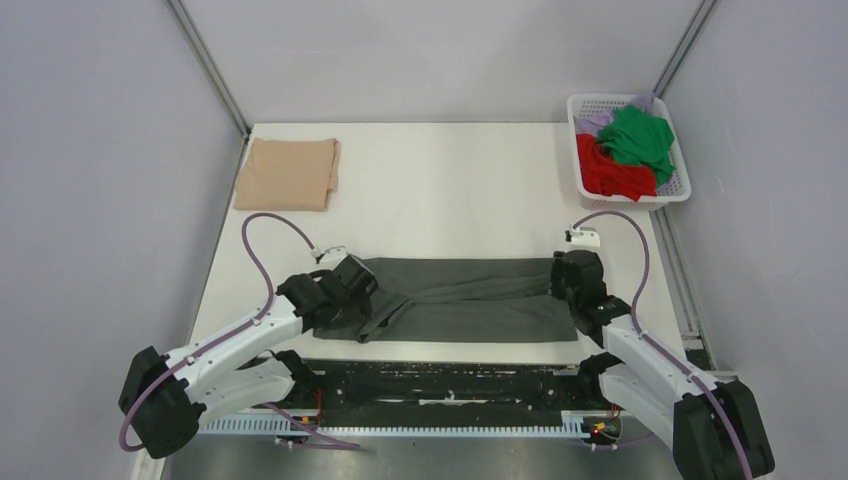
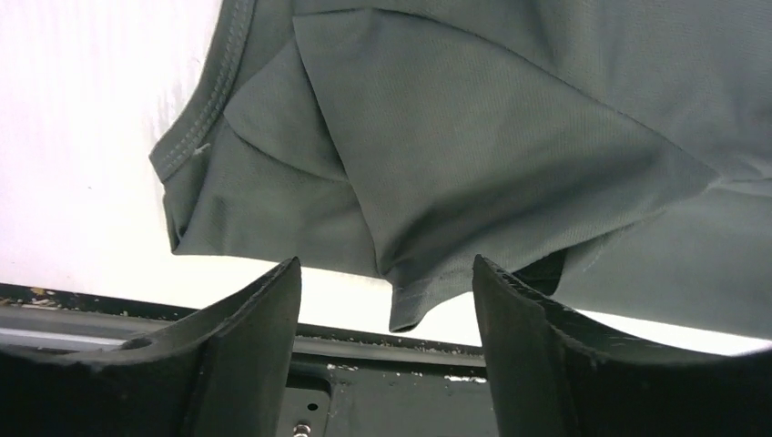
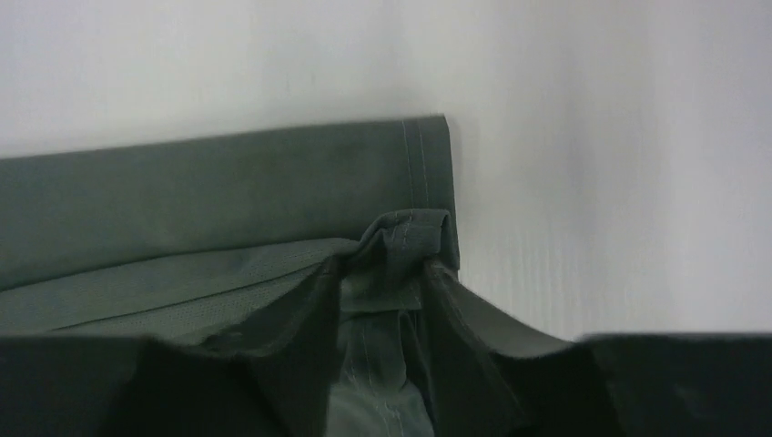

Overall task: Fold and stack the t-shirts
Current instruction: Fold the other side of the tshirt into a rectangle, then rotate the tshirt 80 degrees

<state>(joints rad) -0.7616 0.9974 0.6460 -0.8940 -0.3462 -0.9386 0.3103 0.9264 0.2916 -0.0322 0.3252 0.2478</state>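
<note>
Top view: the dark grey t-shirt (image 1: pixel 470 295) lies along the table's (image 1: pixel 450 352) near edge, with open surface beyond it. Both arms reach low to its ends.
Left wrist view: the left gripper (image 2: pixel 387 273) has its jaws apart and holds nothing, with the sleeve beyond.
Right wrist view: the right gripper (image 3: pixel 382 273) fingers flank the bunched hem; whether they grip it cannot be told.

A dark grey t-shirt (image 3: pixel 228 182) lies folded on the white table (image 3: pixel 592 137), its stitched hem ending in a square corner with bare table beyond and beside it. At the shirt's right end the right gripper (image 3: pixel 382 273) straddles a small raised ridge of the hem. Its dark fingers (image 3: pixel 282 364) stand slightly apart on either side. Whether they press the ridge cannot be told.
</note>
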